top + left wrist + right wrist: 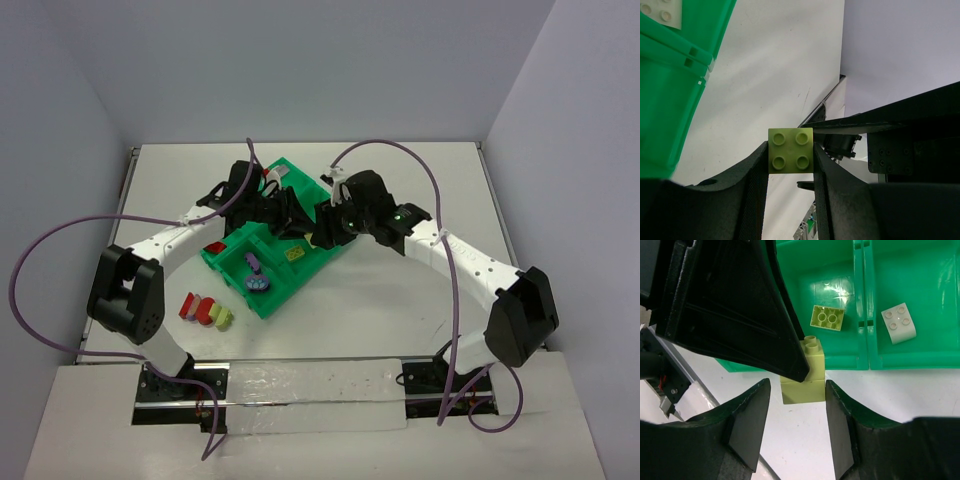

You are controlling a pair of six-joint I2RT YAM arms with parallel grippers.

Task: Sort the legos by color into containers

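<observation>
My left gripper [790, 172] is shut on a yellow-green 2x2 brick [790, 150] and holds it off the green tray's [272, 302] right edge. In the right wrist view this is a two-brick yellow-green stack [803, 390] just outside the tray wall [860, 290]. A left finger [740, 305] covers its upper part. My right gripper [796, 405] is open around the lower brick: the right finger touches it and the left stands a little off. In the top view both grippers [290, 215] [322, 228] meet over the tray's right side.
The tray holds a yellow-green brick [827, 318], a white brick [898, 323] and purple pieces [258, 276]. A row of red and yellow-green bricks [205, 310] lies on the table left of the tray. A red brick [215, 247] lies by the tray's left wall.
</observation>
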